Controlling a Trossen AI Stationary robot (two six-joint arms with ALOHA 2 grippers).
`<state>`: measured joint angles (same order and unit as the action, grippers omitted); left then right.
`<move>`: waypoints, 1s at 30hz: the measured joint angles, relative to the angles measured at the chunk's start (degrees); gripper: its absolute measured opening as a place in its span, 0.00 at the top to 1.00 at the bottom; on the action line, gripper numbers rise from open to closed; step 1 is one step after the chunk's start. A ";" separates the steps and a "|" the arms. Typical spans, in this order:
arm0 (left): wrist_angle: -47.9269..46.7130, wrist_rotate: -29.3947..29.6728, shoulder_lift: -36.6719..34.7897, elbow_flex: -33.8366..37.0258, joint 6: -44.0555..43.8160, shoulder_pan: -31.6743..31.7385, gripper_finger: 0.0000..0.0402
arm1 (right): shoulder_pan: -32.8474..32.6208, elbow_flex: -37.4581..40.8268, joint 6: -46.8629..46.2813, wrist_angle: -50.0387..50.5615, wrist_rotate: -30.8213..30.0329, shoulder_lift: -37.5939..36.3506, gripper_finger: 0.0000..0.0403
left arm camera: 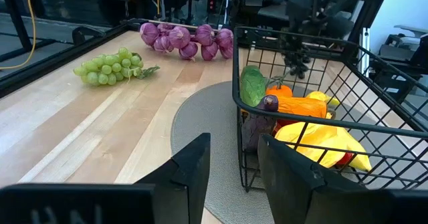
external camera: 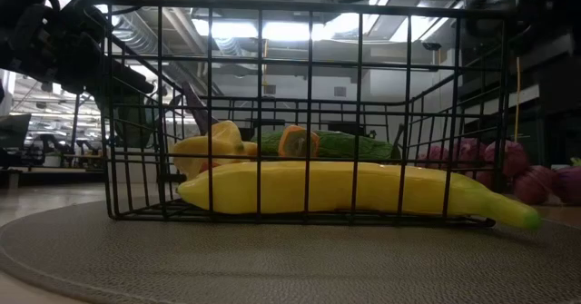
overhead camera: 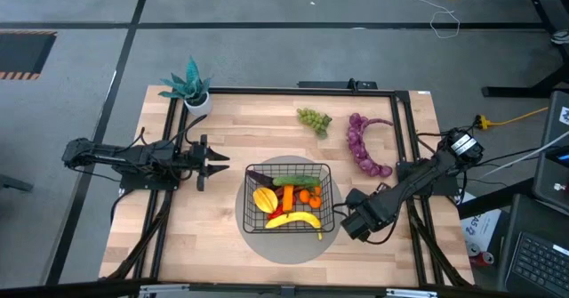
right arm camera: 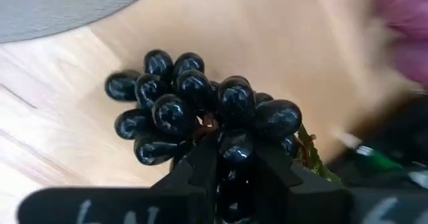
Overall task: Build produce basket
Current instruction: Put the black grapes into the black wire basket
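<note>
Most of the fruit sits in the basket point(overhead camera: 327, 175) already — banana point(overhead camera: 294, 219), cucumber point(overhead camera: 296, 181), eggplant point(overhead camera: 260, 178). Green grapes point(overhead camera: 314, 118) and red onions point(overhead camera: 364, 144) wait on the table point(overhead camera: 231, 129). Right gripper point(right arm camera: 227, 158) pinches the dark grapes point(right arm camera: 200, 107) beside the basket. Left gripper point(left arm camera: 231, 167) hangs half-open, holding nothing.

A light wooden table point(overhead camera: 222, 245) stands on grey floor point(overhead camera: 267, 49), with bright ceiling lights point(external camera: 272, 27) overhead.
</note>
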<state>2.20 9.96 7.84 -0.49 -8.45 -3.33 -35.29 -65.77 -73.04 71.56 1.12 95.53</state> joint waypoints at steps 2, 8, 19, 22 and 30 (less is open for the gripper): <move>0.00 0.02 0.02 0.00 0.00 0.00 0.70 | 0.00 -2.22 0.03 3.88 -2.11 0.00 0.84; 0.00 0.01 0.01 0.00 0.00 -0.01 0.70 | 0.00 -9.99 -0.21 15.89 -14.98 -0.06 0.84; 0.00 0.00 0.00 0.00 0.00 0.00 0.70 | 1.96 -19.92 2.23 18.48 -46.13 -0.81 0.84; 0.00 0.00 0.02 0.00 0.00 -0.02 0.70 | 2.78 -21.71 4.94 18.43 -49.90 -0.81 0.84; 0.00 0.00 0.01 0.00 0.01 0.00 0.70 | 5.48 -22.50 8.79 14.29 -53.05 -0.81 0.84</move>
<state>2.20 9.96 7.85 -0.49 -8.44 -3.33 -29.80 -88.27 -64.25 85.85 -51.93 94.72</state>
